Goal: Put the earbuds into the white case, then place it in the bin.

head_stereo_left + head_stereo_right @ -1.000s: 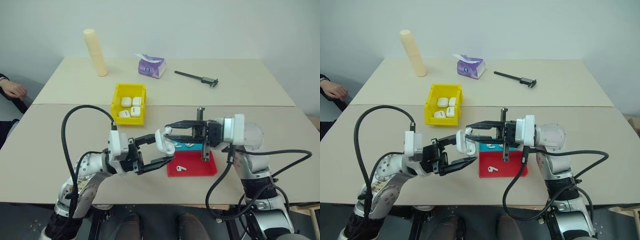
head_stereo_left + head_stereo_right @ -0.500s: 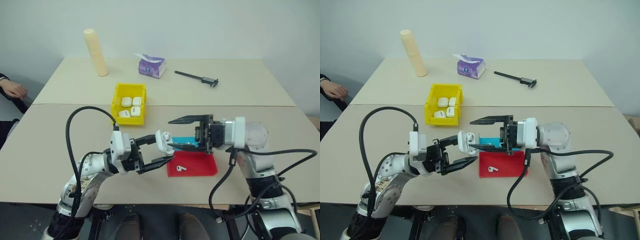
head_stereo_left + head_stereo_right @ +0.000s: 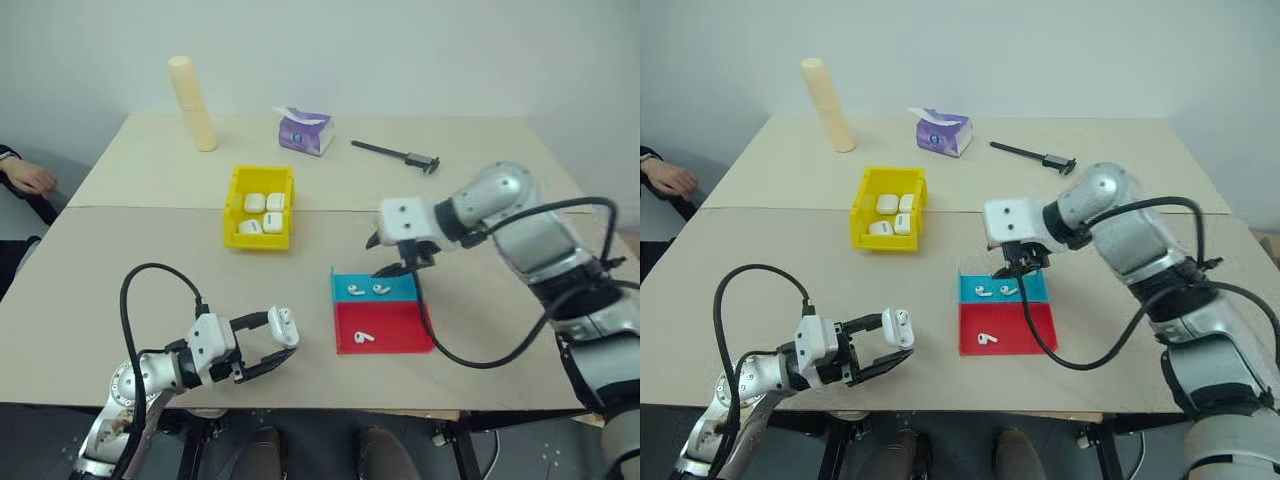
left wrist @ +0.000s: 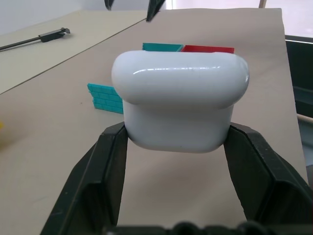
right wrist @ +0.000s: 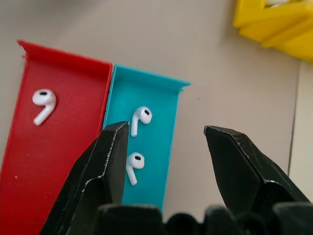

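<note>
Left claw (image 3: 268, 342) is clamped on the white case (image 3: 283, 325), lid flipped up, low over the desk (image 3: 120, 270) at about 7 o'clock. Right claw (image 3: 392, 255) has its fingers spread apart, hanging just above the blue half of the tray (image 3: 385, 325), where two earbuds (image 3: 367, 290) lie; a third sits on the red half. The yellow bin (image 3: 234, 210), holding more cases, is at 11 o'clock from the tray.

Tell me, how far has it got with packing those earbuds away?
Partway. Done: the yellow bin already holds four white cases. In hand: the left gripper grips another case, lid up with an earbud seemingly inside, while the right gripper hangs open over the tray. Left: three earbuds lie on the tray; this case still must go into the bin.
</note>
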You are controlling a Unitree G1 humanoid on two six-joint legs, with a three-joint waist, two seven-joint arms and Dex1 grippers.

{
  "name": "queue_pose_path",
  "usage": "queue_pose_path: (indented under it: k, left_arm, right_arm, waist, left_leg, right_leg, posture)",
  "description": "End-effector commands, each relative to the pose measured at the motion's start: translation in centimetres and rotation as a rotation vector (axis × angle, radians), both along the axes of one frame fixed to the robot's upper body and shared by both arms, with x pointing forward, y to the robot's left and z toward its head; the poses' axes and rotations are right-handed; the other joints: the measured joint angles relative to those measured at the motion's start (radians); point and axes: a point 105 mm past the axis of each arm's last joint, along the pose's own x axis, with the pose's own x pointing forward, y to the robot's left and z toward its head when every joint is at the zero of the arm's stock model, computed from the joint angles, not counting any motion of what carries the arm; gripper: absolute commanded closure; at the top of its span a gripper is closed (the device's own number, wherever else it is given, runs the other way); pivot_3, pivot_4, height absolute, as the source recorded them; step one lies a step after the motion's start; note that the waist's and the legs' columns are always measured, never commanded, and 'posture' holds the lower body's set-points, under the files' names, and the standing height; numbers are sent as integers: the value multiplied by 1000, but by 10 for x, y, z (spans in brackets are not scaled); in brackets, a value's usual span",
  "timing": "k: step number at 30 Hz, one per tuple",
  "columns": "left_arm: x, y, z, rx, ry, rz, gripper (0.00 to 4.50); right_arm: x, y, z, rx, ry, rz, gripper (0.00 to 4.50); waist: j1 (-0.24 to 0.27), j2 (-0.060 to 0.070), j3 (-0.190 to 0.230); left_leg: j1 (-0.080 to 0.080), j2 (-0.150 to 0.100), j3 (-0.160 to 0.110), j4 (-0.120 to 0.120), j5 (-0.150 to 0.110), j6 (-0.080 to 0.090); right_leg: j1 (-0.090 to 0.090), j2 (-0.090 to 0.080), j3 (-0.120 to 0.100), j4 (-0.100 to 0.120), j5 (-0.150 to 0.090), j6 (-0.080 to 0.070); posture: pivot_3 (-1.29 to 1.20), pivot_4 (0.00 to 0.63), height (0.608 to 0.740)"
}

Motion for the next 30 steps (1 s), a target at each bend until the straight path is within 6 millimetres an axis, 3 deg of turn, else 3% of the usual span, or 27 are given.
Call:
queue_pose_path:
  k: [1,5,17,30]
  left_arm:
    - [-2,-9,16,-30,-76,-10,1784]
    - [-3,-15,15,-47,-80,0,1784]
    - [-7,-24,20,-56,-102,-1,1784]
    - [-12,-23,18,-59,-88,41,1784]
  right_arm:
    - [7,-4,4,-109,-76,43,1556]
    - [10,-9,-7,-219,-98,129,1556]
    - [21,-2,-33,-314,-67,209,1556]
    - [29,2,-45,-346,-76,240,1556]
  waist:
    - [0,0,0]
    - [-2,0,0]
    - [-6,0,0]
    - [-6,0,0]
  left_leg:
    - [0,0,0,0,0,0]
    - [0,0,0,0,0,0]
    - [1,0,1,0,0,0]
    - [2,0,1,0,0,0]
  right_leg:
    - [0,0,0,0,0,0]
    - [0,0,0,0,0,0]
    - [1,0,0,0,0,0]
    - [1,0,0,1,0,0]
  posture:
    - [0,150,740]
    - [0,150,740]
    - [0,150,740]
    - [0,150,740]
